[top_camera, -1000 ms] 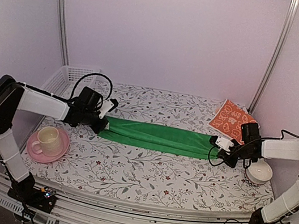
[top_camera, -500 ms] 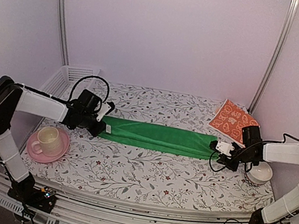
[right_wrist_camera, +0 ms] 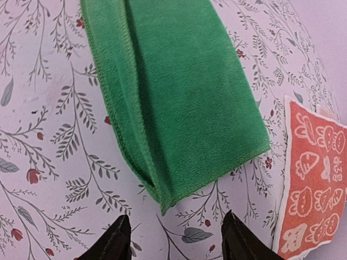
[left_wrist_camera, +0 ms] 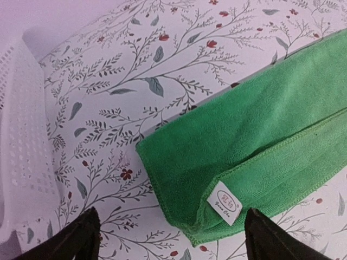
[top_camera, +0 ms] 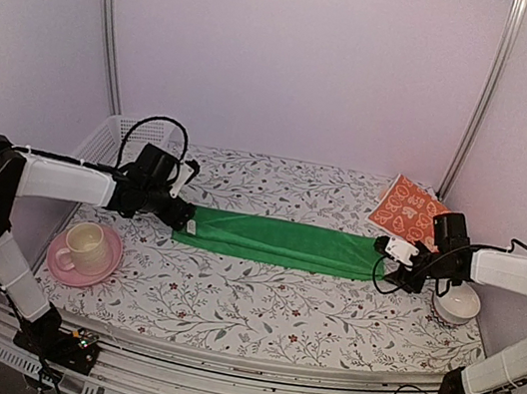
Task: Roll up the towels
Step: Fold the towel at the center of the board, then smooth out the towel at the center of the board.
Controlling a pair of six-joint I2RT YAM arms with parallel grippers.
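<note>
The green towel (top_camera: 281,242) lies on the table folded into a long narrow strip running left to right. Its left end (left_wrist_camera: 255,135), with a white label (left_wrist_camera: 224,203), lies just ahead of my left gripper (left_wrist_camera: 173,241), which is open and holds nothing. The strip's right end (right_wrist_camera: 173,97) lies flat just ahead of my right gripper (right_wrist_camera: 176,238), also open and empty. In the top view the left gripper (top_camera: 182,216) and right gripper (top_camera: 386,263) stand at the strip's two ends. The orange-red patterned towel (top_camera: 405,211) lies folded at the back right, and the right wrist view shows this orange-red towel (right_wrist_camera: 314,179) beside the green end.
A white perforated basket (top_camera: 117,137) stands at the back left, close to my left arm. A cup on a pink saucer (top_camera: 83,246) sits at the front left. A white bowl (top_camera: 456,305) sits under my right forearm. Metal posts rise at both back corners.
Both grippers have opened and let go of the green towel's ends. The right gripper has risen slightly. The strip now rests flat on the table.
</note>
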